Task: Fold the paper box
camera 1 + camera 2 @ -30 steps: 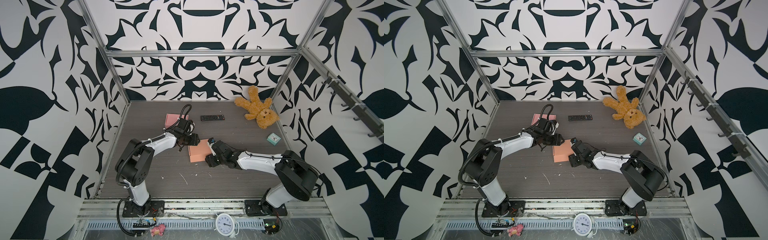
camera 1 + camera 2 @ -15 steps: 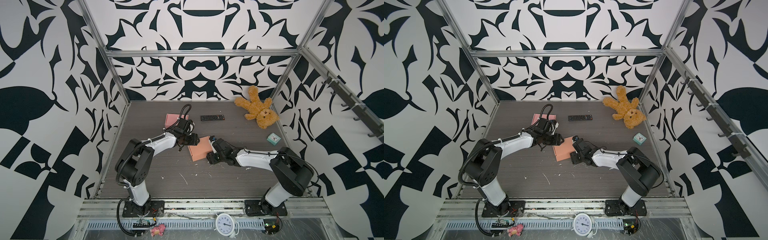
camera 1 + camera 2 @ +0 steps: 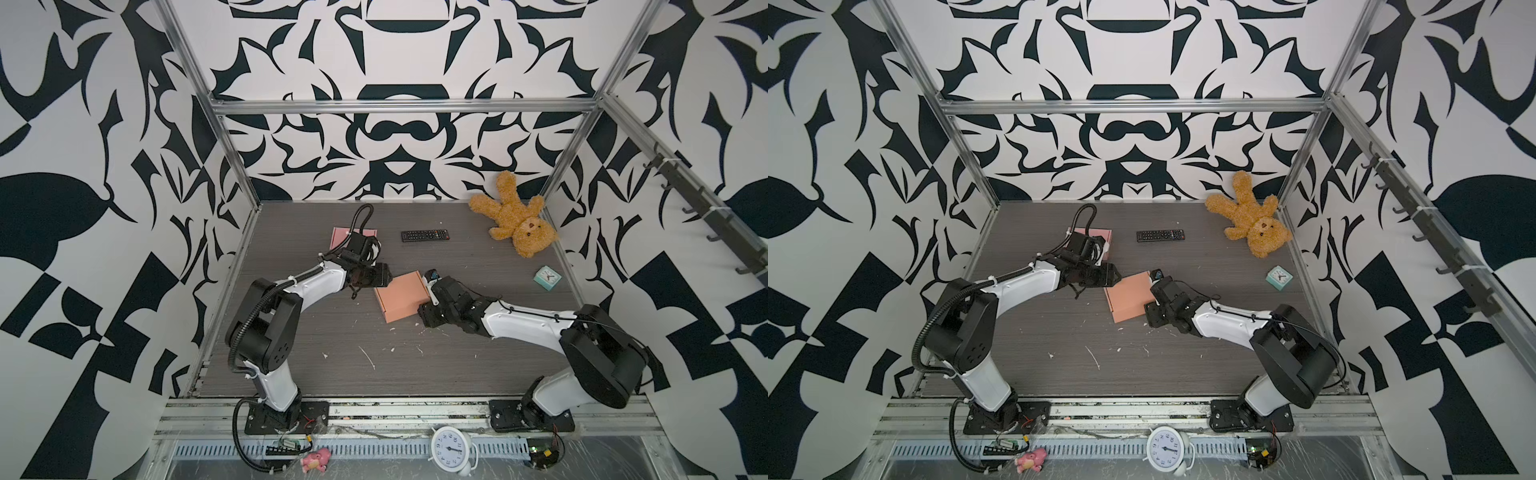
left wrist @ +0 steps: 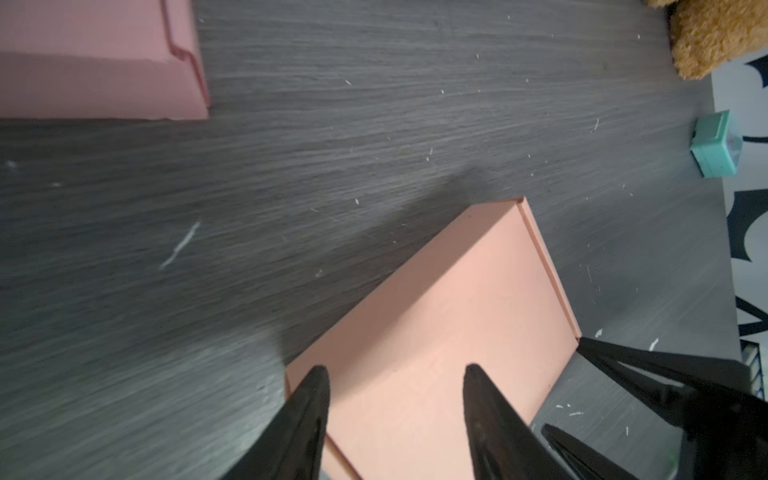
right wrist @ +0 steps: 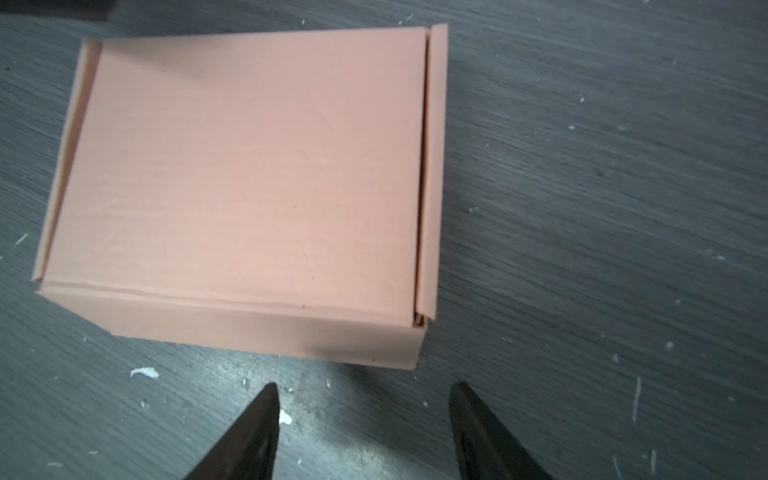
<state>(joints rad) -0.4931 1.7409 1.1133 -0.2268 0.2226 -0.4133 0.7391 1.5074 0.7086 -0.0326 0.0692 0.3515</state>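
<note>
The paper box [image 3: 401, 296] [image 3: 1128, 296] is salmon pink and lies shut in the middle of the grey table. My left gripper [image 3: 384, 276] [image 3: 1113, 276] is at its back left corner. In the left wrist view this gripper [image 4: 395, 370] is open, its two black fingertips spread over the box lid [image 4: 449, 316]. My right gripper [image 3: 423, 309] [image 3: 1148, 309] is at the box's right side. In the right wrist view it [image 5: 363, 385] is open and stops just short of the box wall [image 5: 266, 328], with bare table between its fingers.
A second pink box [image 3: 345, 237] lies at the back left, partly under the left arm. A black remote [image 3: 424, 235], a teddy bear [image 3: 515, 224] and a small teal clock [image 3: 547, 277] lie at the back and right. White paper scraps [image 3: 368, 357] dot the table's front.
The box has crept slightly toward the back of the table. Both grippers have stayed beside it and open, with only small shifts.
</note>
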